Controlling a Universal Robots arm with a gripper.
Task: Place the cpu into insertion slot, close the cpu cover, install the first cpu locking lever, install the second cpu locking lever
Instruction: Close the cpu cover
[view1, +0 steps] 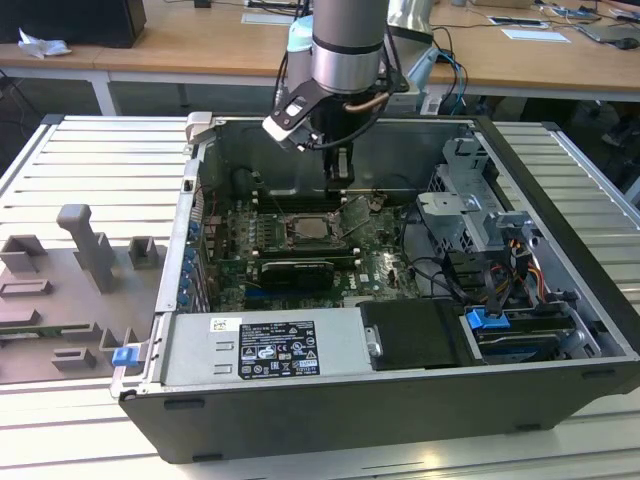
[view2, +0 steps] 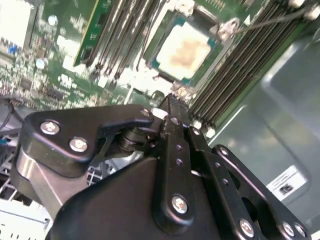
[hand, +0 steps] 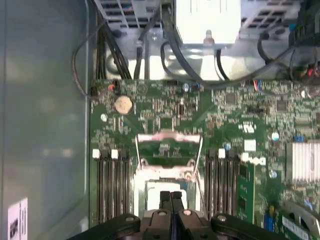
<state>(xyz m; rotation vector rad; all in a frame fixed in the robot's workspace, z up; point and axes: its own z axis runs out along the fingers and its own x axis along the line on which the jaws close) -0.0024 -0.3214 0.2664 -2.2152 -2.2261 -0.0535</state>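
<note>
Cpu seated, cover open, jaws shut over the board.

From the exterior view's left I see grey fixture blocks (view1: 90, 255) on the table (view1: 90, 150), then the open case (view1: 330, 420) with my arm (view1: 348, 50) reaching down into it. The jaws are closed on nothing and hover just above the slot (view1: 312, 228). The cpu (view2: 186, 50) lies flat in the slot, and the cover (hand: 169, 136) is swung open beside it.

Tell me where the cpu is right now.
In the second wrist view the cpu sits in the insertion slot, between the two memory slot banks, just beyond the gripper.
</note>
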